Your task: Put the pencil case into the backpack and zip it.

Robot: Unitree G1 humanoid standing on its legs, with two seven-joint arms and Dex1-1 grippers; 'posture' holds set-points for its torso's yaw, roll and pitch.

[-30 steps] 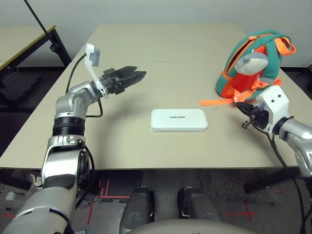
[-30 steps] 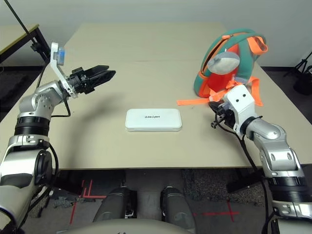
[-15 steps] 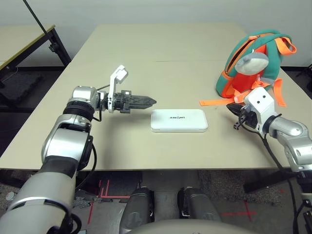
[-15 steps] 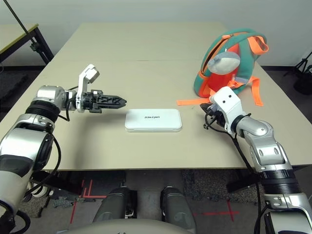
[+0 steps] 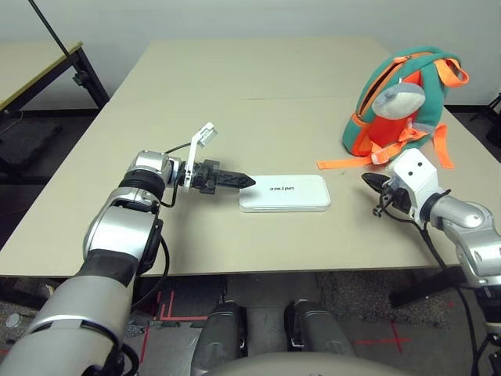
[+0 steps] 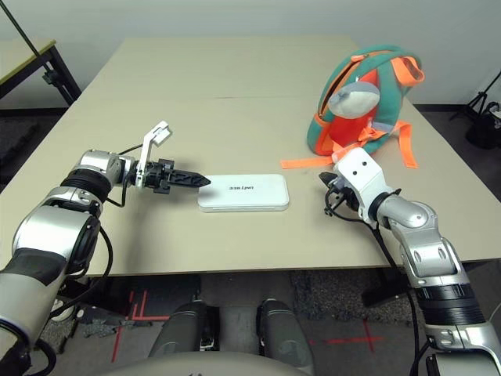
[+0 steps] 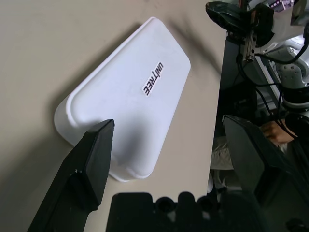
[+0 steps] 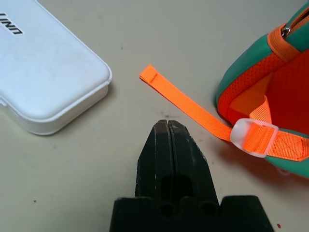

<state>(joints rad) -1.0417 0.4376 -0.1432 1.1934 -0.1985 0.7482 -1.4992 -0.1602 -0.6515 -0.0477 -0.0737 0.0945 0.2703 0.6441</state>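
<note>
The pencil case (image 5: 284, 193) lay flat on the bench (image 5: 258, 86), lid and lettering up, its long axis running across the robot's front. This orientation presented one short end to each arm.

The left claw (image 5: 235, 179) was held low, nearly level, pointing along the bench toward the case's left short end, with its tip just beside that end. In the left wrist view its two fingers (image 7: 89, 164) stood wide apart, with the near corner of the case between them. No contact was visible. The spread appeared set to straddle the case's end, so the posture read as an approach before a grasp; nothing had been gripped.

The right claw (image 5: 374, 185) hovered above the bench between the case's right end and the backpack (image 5: 403, 98), touching neither. Its fingers (image 8: 173, 159) were pressed together and empty. A loose orange strap (image 8: 186, 107) lay on the bench just ahead of its tip.

The backpack sat at the far right of the bench, well apart from the case, orange panel and grey plush toy (image 5: 398, 98) facing the robot. Whether its zipper stood open could not be determined. The task stood at its first step: the case was still outside the backpack.
</note>
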